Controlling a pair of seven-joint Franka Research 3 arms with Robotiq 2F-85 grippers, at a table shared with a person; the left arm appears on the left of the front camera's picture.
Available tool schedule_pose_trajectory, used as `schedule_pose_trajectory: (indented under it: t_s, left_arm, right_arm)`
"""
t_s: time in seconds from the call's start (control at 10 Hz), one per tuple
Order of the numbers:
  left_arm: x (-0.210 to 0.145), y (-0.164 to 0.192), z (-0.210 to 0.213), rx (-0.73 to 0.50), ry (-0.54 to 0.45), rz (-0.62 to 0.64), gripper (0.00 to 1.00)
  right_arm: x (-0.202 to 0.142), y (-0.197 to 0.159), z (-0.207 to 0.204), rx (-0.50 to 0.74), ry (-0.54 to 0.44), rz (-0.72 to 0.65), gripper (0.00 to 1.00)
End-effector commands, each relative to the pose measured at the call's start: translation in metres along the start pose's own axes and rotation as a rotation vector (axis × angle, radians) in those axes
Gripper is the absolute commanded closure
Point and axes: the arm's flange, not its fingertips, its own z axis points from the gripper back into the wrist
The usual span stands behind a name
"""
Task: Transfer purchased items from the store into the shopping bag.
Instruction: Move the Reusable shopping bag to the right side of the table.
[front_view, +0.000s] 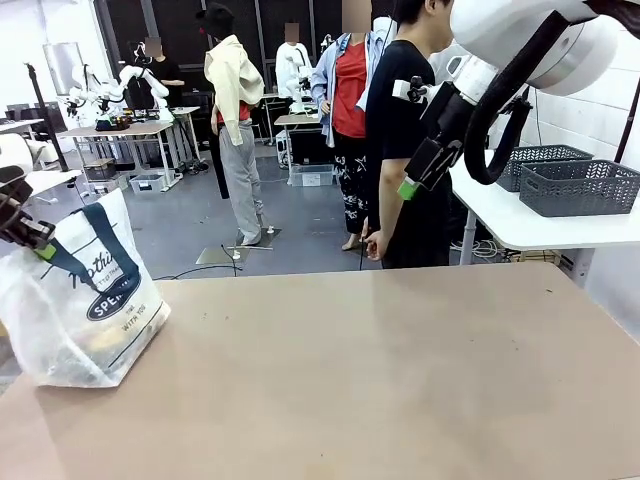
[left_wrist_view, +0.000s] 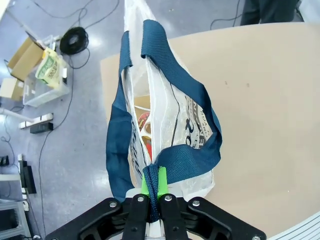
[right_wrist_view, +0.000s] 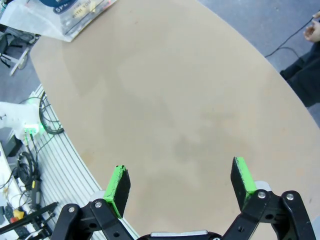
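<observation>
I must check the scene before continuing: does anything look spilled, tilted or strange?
Nothing is spilled. The translucent whitish plastic shopping bag sits at the table's left edge, its navy strap handle pinched by the left gripper; the right gripper hangs open.

Desk (front_view: 400, 380): open surface everywhere right of the shopping bag (front_view: 85, 310), free for passage. Sole obstacle: the bag itself, standing at the desk's left edge. Person (front_view: 405, 140) stands beyond the far edge.

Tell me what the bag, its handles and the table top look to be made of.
Bag: thin translucent whitish plastic film, probably; contents show through and it creases. Handles: navy woven webbing, matte with a visible weave; the left gripper pinches them. Table top: smooth tan laminate or painted board, with a faint sheen; which one is unclear.
</observation>
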Motion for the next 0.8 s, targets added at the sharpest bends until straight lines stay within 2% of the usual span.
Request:
schedule_pose_trajectory:
  t_s: [0.0,0.1,0.2,0.6,0.7]
  left_arm:
    - [-0.0069,0.0060,0.0040,0.002,-0.023,-0.024,1.00]
    - [-0.0068,0.0015,0.0021,-0.023,-0.035,0.015,1.00]
    - [-0.0036,0.0012,-0.0021,-0.003,0.005,-0.003,1.00]
    - [-0.0036,0.0012,-0.0021,-0.003,0.005,-0.003,1.00]
    - [-0.0038,0.0003,-0.0024,-0.007,0.005,0.000,0.88]
  right_arm:
    - [0.0008,0.0008,0.0003,0.006,0.005,-0.015,0.00]
    - [0.0008,0.0008,0.0003,0.006,0.005,-0.015,0.00]
    - [0.0008,0.0008,0.0003,0.006,0.005,-0.015,0.00]
    - [0.0008,0.0008,0.0003,0.006,0.005,-0.015,0.00]
    - [0.0008,0.0008,0.0003,0.006,0.005,-0.015,0.00]
